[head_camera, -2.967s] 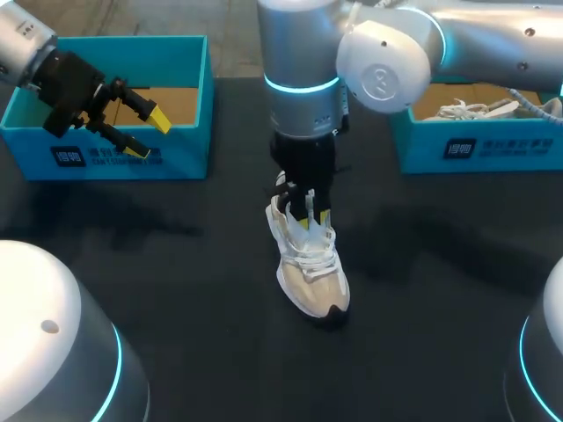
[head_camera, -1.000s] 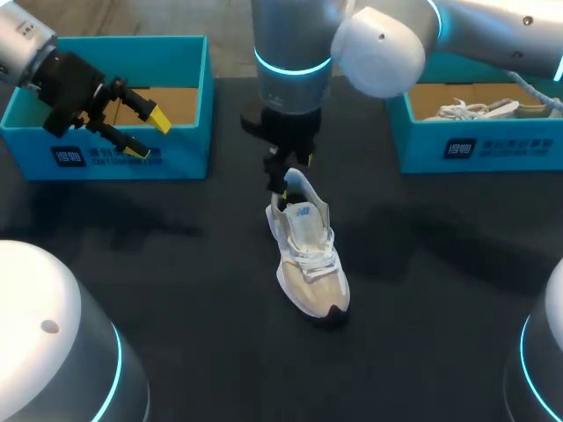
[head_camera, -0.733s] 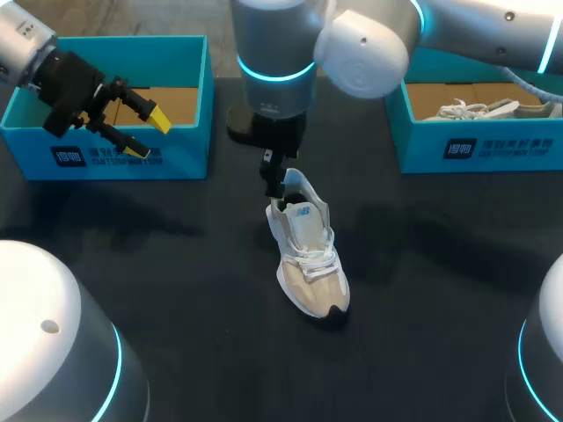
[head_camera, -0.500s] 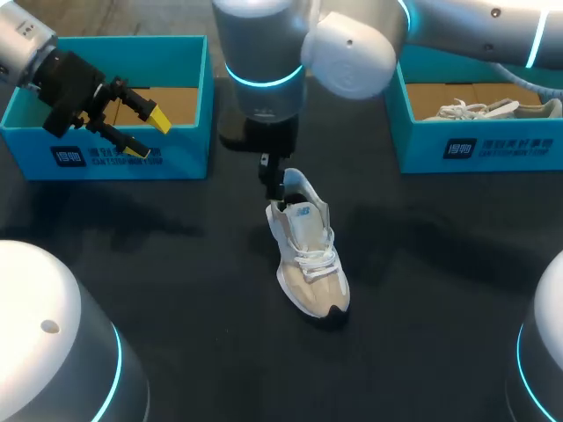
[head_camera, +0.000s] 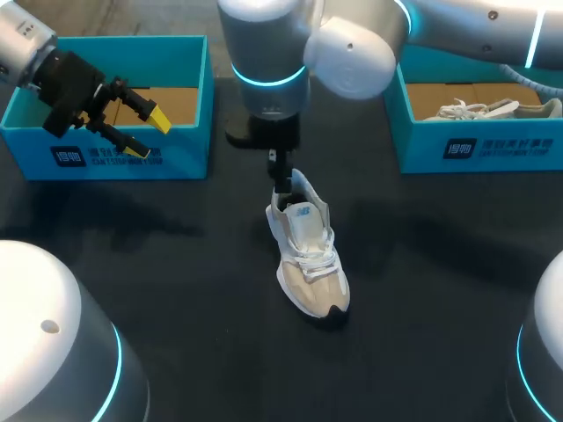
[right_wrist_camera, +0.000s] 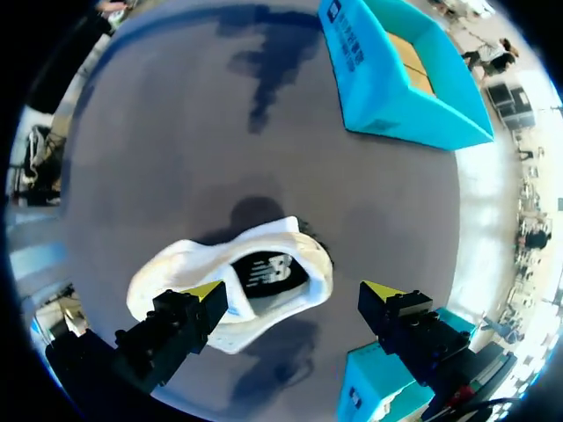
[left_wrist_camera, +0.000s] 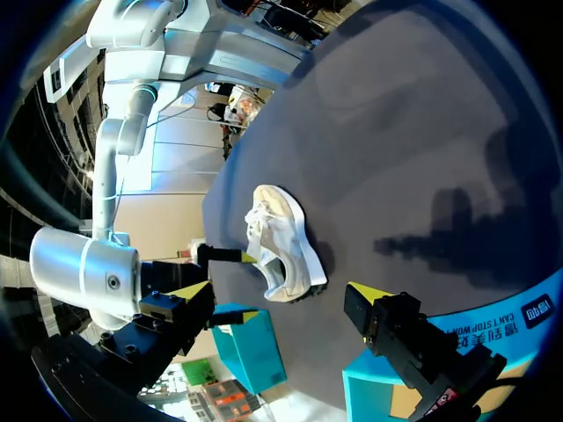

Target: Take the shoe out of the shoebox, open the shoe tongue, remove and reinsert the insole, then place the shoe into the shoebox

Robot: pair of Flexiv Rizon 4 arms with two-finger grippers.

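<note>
Right gripper (right_wrist_camera: pixel 295 292) hangs wide open and empty over the white sneaker (head_camera: pixel 308 255), so an off-centre dip could easily tip it over.

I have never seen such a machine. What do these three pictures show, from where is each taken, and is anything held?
This is a robot with two arms at a dark table; each arm ends in a gripper with two yellow-tipped fingers. One picture looks down from above; the two round ones come from cameras on the wrists. A white shoe stands on the table. At its far side are two blue boxes: the left shoebox, and the right shoebox with another shoe inside. The right gripper hangs open over the white shoe's heel; the left gripper is open near the left shoebox. Nothing is held.
</note>
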